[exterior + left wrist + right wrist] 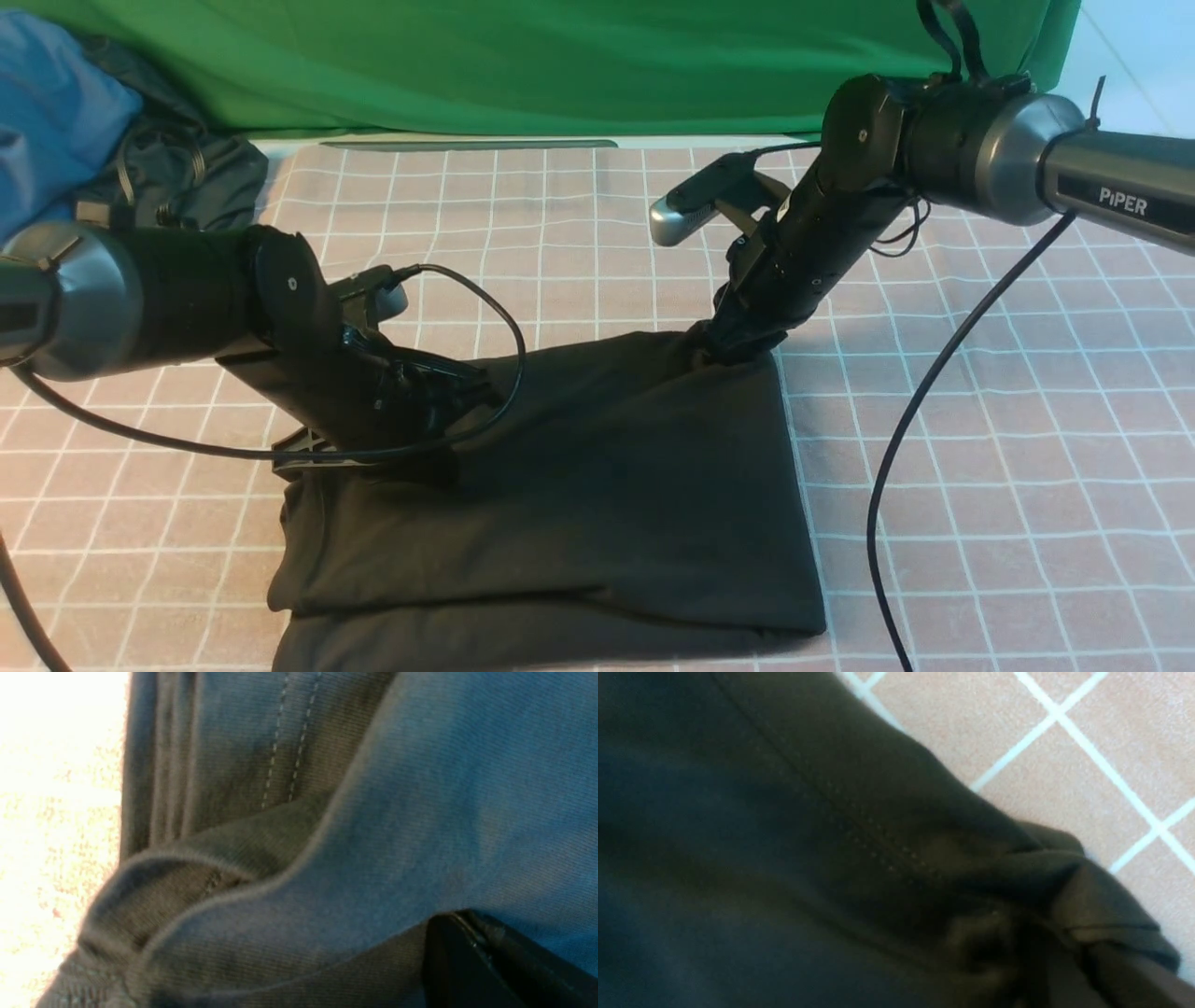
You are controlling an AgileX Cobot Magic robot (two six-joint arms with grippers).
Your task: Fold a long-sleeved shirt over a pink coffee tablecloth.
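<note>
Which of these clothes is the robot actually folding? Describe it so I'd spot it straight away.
Find the pink checked tablecloth covering the table. In its middle, between the two arms, lies the black shirt, already folded into a rough rectangle. Unlike the blue garment and dark grey one heaped at the far left corner, it is plain black and both grippers are on it.

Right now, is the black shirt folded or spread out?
Folded. The shirt lies doubled, layered edges showing at its near side, on the tablecloth.

Table covered by pink grid tablecloth (980,448). Black shirt (607,504) lies folded on it, near centre. Far left: blue garment (56,112) and dark garment (187,177), seemingly at cloth's edge. Green cloth (523,65) along far side.
</note>
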